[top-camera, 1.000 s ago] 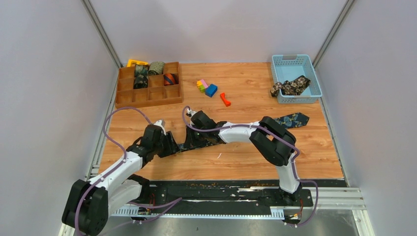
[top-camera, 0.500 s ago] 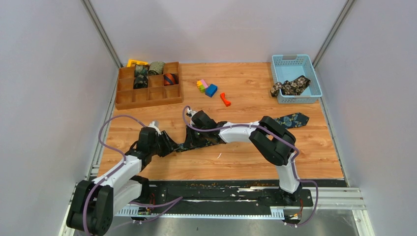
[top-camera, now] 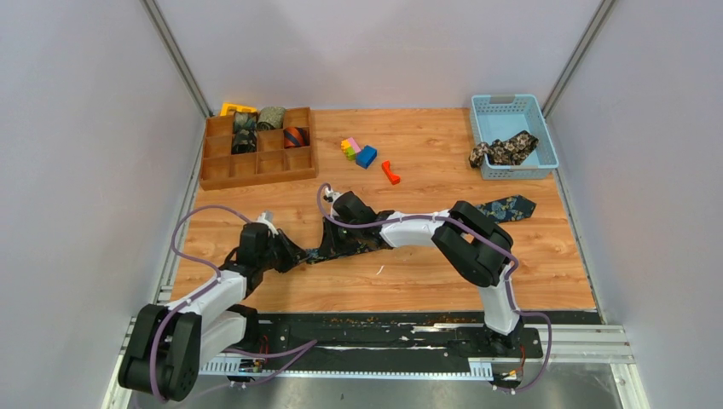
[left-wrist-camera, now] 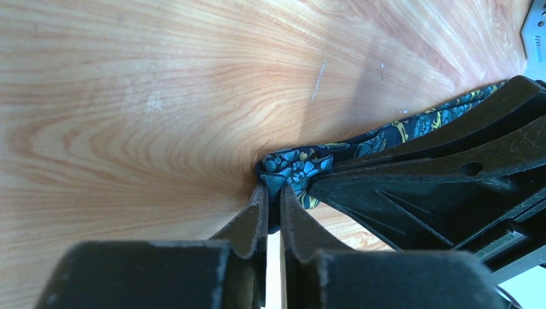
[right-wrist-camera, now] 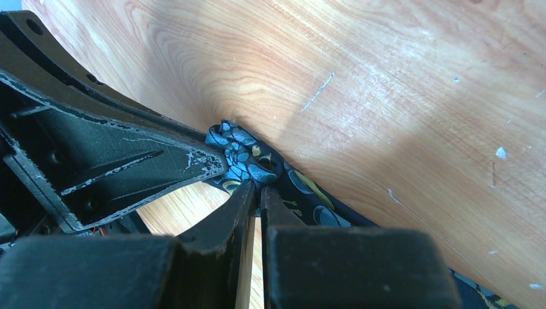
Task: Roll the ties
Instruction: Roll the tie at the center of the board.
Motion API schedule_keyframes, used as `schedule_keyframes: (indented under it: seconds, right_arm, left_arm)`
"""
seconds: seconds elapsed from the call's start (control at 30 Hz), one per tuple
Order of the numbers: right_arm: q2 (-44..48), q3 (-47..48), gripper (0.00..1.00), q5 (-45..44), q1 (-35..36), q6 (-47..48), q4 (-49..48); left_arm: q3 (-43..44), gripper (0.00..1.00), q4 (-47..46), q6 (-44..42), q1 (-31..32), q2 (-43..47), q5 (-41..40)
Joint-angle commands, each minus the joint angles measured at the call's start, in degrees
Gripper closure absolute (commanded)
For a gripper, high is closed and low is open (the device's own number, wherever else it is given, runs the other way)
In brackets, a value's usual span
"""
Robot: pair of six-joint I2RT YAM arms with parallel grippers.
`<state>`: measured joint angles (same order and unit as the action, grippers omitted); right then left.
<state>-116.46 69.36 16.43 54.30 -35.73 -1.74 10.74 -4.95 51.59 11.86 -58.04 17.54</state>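
Observation:
A navy tie with gold-teal paisley lies across the wooden table, its wide end at the right and its narrow end bunched between both grippers. My left gripper is shut on that bunched end, fingertips pinching the fabric. My right gripper is shut on the same tie right beside it, its fingers just short of the left ones. Rolled ties sit as coils in a wooden divided tray. A black-tan floral tie hangs over a blue basket's edge.
The blue basket stands at the back right. Small coloured blocks and an orange piece lie at the back middle. A yellow object sits behind the tray. Grey walls close in both sides.
My left gripper has closed onto the tie's bunched end, and the left arm has shifted a little. The right arm has held still.

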Motion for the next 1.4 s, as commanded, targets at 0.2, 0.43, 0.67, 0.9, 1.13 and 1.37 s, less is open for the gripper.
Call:
schedule_keyframes:
  seconds: [0.2, 0.43, 0.67, 0.9, 1.13, 1.37]
  right_arm:
    - [0.88, 2.96, 0.77, -2.43, -0.08, 2.8, 8.24]
    - [4.59, 8.31, 0.7, -2.62, 0.14, 5.0, 14.15]
    - [4.95, 9.56, 0.76, -2.05, 1.33, 5.31, 14.93]
    - [0.72, 14.02, 0.85, -1.26, 2.73, 5.37, 15.03]
    - [-3.5, 17.09, 0.91, -0.05, 2.82, 5.09, 14.71]
    - [-6.4, 18.87, 0.92, 1.11, 2.83, 4.79, 14.52]
  left_arm:
    - [3.31, 1.0, 4.52, -6.87, -0.23, -1.17, -0.57]
    - [6.97, 1.0, 14.24, -11.02, -0.26, 2.28, -4.64]
    - [10.31, 1.0, 19.86, -12.92, -0.26, 3.92, -6.82]
    - [12.8, 1.0, 23.3, -14.41, -0.26, 4.39, -8.06]
    - [14.29, 1.0, 25.04, -14.95, -0.23, 4.52, -8.05]
    - [15.13, 1.0, 26.29, -15.55, -0.26, 4.85, -7.66]
